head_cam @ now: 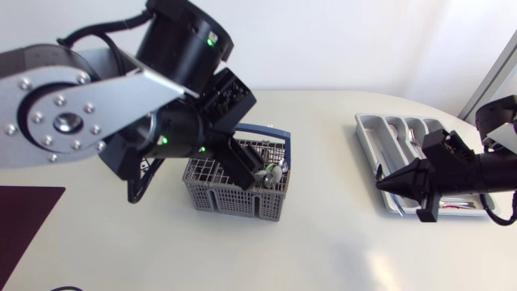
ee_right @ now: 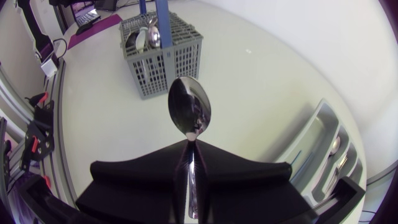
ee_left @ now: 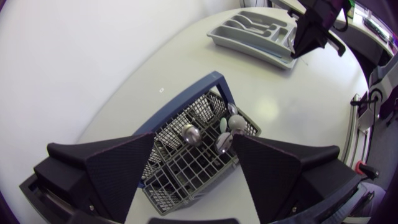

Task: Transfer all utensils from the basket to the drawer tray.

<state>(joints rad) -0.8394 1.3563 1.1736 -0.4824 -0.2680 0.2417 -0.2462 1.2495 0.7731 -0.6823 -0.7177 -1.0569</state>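
Note:
The grey wire basket [head_cam: 234, 192] with a blue handle [head_cam: 266, 130] stands mid-table. Several spoons [ee_left: 191, 133] lie in it, bowls up. My left gripper [head_cam: 246, 171] hangs just above the basket, open, and in the left wrist view [ee_left: 194, 142] nothing is between its fingers. The grey drawer tray [head_cam: 373, 137] sits at the far right with cutlery in its slots. My right gripper [head_cam: 381, 184] is at the tray's near left corner, pointing toward the basket. It [ee_right: 191, 148] is shut on a spoon [ee_right: 189, 112], whose bowl sticks out ahead of the fingertips.
A dark purple mat [head_cam: 24, 222] lies at the table's near left edge. Bare white table stretches between the basket [ee_right: 163, 56] and the tray [ee_right: 323, 134]. From the left wrist view, the tray [ee_left: 252, 38] lies far ahead with my right gripper [ee_left: 309, 34] beside it.

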